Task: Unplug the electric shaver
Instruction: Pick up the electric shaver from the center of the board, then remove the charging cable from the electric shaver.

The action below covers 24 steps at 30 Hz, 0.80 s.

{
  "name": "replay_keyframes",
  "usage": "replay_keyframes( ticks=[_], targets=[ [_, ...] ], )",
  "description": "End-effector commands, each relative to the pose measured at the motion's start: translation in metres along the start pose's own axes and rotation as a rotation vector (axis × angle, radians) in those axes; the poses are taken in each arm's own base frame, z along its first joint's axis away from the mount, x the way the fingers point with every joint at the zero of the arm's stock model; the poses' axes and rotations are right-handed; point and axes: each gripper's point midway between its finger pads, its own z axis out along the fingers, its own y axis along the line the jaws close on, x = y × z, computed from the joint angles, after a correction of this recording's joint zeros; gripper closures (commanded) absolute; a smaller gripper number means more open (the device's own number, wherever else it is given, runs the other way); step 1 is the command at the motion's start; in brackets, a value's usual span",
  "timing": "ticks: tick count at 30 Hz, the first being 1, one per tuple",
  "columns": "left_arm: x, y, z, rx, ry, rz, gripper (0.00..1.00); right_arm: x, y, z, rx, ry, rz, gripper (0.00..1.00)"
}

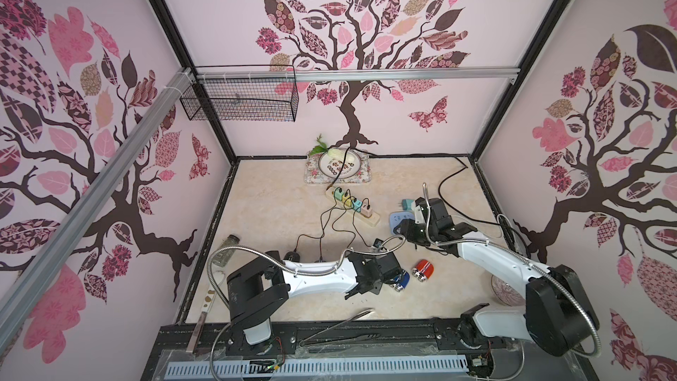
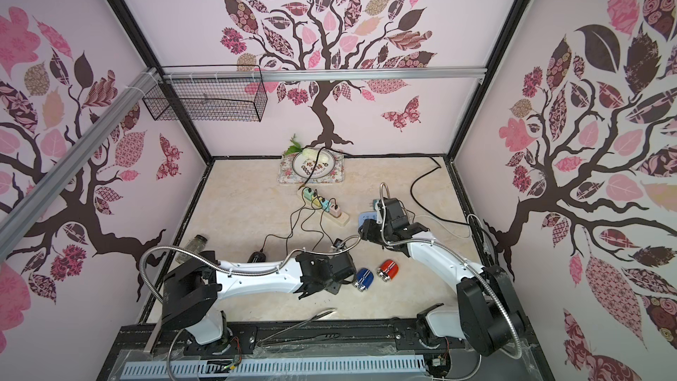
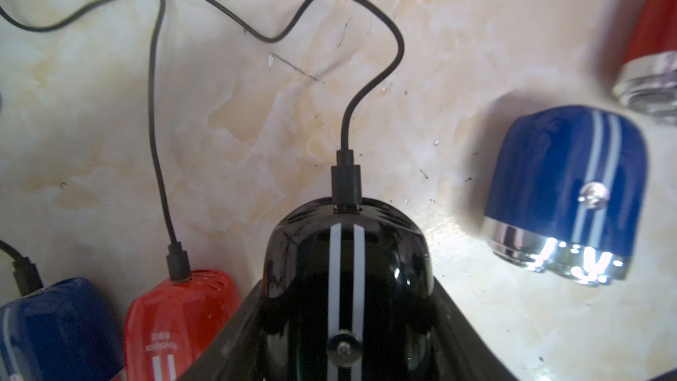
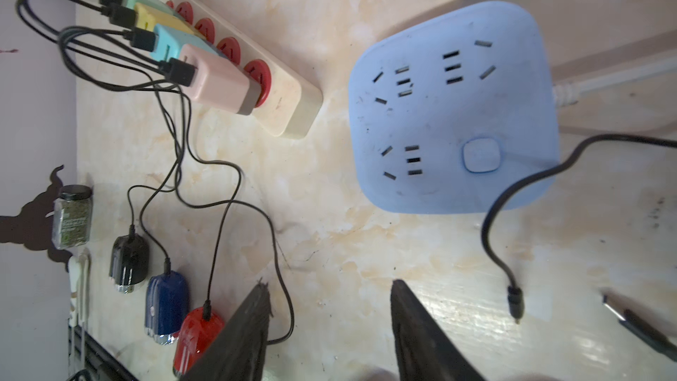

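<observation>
Tabletop: both top views show a pale marbled table (image 1: 271,221) boxed in by tree-printed walls. A beige power strip (image 1: 370,220) sits mid-table, and its cables run toward the near edge, which keeps each shaver within the arms' reach.
Left arm, top view: the left gripper (image 2: 318,285) is low over the near table, just beside a blue shaver (image 2: 364,279) and a red shaver (image 2: 388,269) (neither has a cable, so they are judged done).
Right arm, top view: the right gripper (image 1: 404,230) hangs by the blue socket block (image 1: 395,218), apart from the left one.
Black shaver, left wrist view: the black shaver (image 3: 344,251) lies between the left gripper's fingers (image 3: 461,346), which pinch its sides. This is probably to brace the body against a pull.
Plug, left wrist view: the plug (image 3: 346,181) is seated in the shaver's end, and its cable (image 3: 397,49) loops away slack.
Neighbours, left wrist view: a corded red shaver (image 3: 179,324) lies just beside the black one.
Right pincer, right wrist view: the jaws are spread over bare table and hold nothing (likely the free hand for the plug).
Stray lead, right wrist view: a loose cable end (image 4: 514,302) rests near the socket block.
Progress: the plug is not yet out, so the next move is judged to be a straight pull on it.
</observation>
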Motion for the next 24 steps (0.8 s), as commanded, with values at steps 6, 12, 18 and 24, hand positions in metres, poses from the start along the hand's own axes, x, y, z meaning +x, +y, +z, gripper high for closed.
replay_keyframes(
  ticks=[6,12,18,24],
  targets=[
    [-0.03,0.011,-0.008,0.159,-0.111,-0.105,1.0,0.017,0.039,-0.004,-0.192,0.054,0.021,0.45],
    [-0.038,0.018,-0.012,0.216,-0.176,-0.11,1.0,0.031,0.062,-0.004,-0.265,0.094,0.007,0.45],
    [-0.039,0.012,-0.011,0.268,-0.202,-0.111,1.0,0.045,0.077,0.002,-0.32,0.136,0.01,0.45],
    [-0.041,0.007,-0.012,0.321,-0.22,-0.13,1.0,0.054,0.081,0.006,-0.335,0.159,0.004,0.45]
  ],
)
